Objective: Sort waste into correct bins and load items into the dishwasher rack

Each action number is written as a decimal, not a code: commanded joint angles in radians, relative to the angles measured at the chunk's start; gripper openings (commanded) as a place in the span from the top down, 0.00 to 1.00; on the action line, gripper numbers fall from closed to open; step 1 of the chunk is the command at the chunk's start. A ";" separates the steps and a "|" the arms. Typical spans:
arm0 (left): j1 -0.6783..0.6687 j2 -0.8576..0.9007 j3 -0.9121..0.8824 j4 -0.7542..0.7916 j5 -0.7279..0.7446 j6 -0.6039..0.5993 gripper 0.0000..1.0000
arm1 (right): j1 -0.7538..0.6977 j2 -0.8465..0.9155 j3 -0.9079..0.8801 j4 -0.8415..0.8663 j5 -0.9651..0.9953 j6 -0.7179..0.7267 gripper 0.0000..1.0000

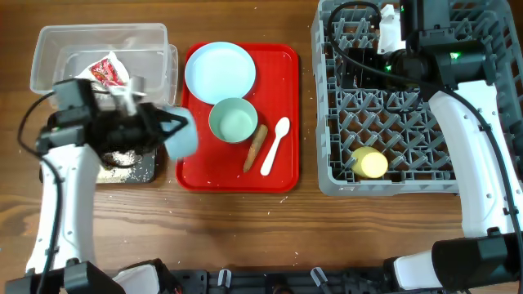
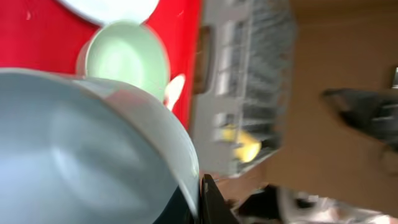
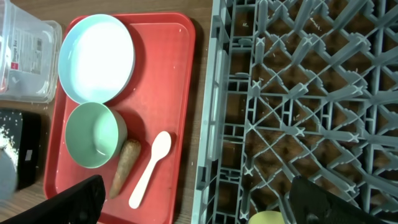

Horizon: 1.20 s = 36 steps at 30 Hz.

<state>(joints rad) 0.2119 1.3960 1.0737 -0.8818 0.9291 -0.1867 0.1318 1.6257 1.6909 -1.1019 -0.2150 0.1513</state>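
At the near left of the table (image 1: 245,220) lies the black tray (image 1: 149,173), with white grains (image 1: 122,158) scattered over it. The left gripper (image 1: 163,126) hangs over that tray's right edge, clamped on the rim of the light blue bowl (image 1: 183,137). The bowl is tipped well over, between the black tray and the red tray (image 1: 286,65). From the wrist the bowl (image 2: 81,155) fills the lower left of the view, with two dark fingers (image 2: 211,199) pressed at its rim.

On the right, the yellow cup (image 1: 369,163) lies on its side in the near left part of the rack (image 1: 409,122), down among the pegs.

On the red tray, nearest me, the white spoon (image 1: 275,145) lies at a slant, bowl end away from me. The brown stick (image 1: 256,147) lies just beside it on the left. Touching the stick's far end is the green bowl (image 1: 233,120), upright. Beyond that bowl sits the pale blue plate (image 1: 219,69), flat in the tray's far left corner.

Farther back on the left stands the clear tub (image 1: 57,45), with the crumpled red-and-white wrapper (image 1: 106,72) inside it.

Farthest off, the right gripper (image 3: 196,183) hovers above the rack's far side. Its fingers (image 3: 74,202) are spread wide and there is nothing between them.
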 commanded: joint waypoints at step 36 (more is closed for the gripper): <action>-0.609 0.057 -0.132 0.262 -0.796 -0.117 0.40 | 0.143 0.005 0.002 0.032 -0.044 0.035 0.04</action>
<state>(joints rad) -0.3920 1.4479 0.8944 -0.6239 0.1310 -0.2935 0.2245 1.6257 1.6905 -1.0744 -0.2394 0.1566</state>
